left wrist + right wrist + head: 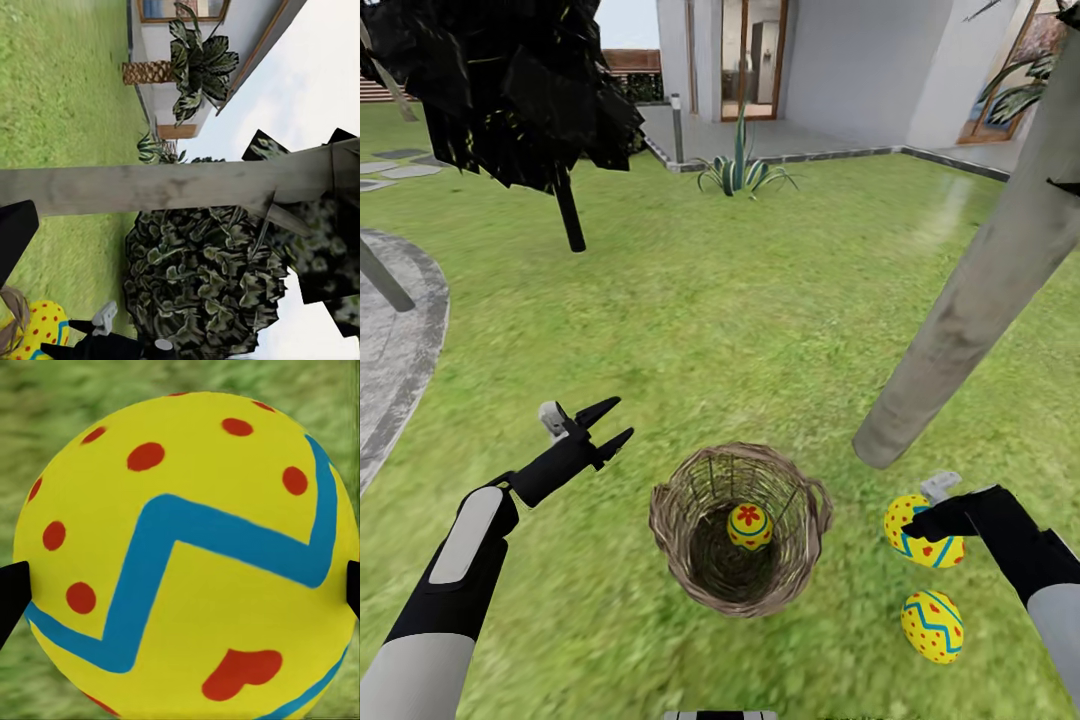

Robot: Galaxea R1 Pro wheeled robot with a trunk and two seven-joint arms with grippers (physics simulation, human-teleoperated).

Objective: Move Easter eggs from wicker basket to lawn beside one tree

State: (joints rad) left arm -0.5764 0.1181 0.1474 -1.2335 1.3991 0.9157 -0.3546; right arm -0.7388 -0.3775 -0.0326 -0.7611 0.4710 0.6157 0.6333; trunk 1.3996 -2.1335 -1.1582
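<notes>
The wicker basket (690, 490) stands on the lawn (760, 300) in front of me, with one Easter egg (749, 526) lying at its bottom. My right gripper (920, 527) is shut on a second Easter egg (938, 552), low over the grass near the foot of the pale tree (980, 290). In the right wrist view that egg (187, 510) sits between the two dark fingertips (11, 596). A third Easter egg (932, 626) lies on the grass just nearer to me. To the left of the basket, my left gripper (620, 419) hangs open and empty.
A near-black tree (565, 205) stands at the back left, beside grey paving (395, 330). A spiky plant (740, 175) and the white house with its terrace lie beyond. In the left wrist view the pale trunk (172, 187) crosses in front of dark foliage (202, 285).
</notes>
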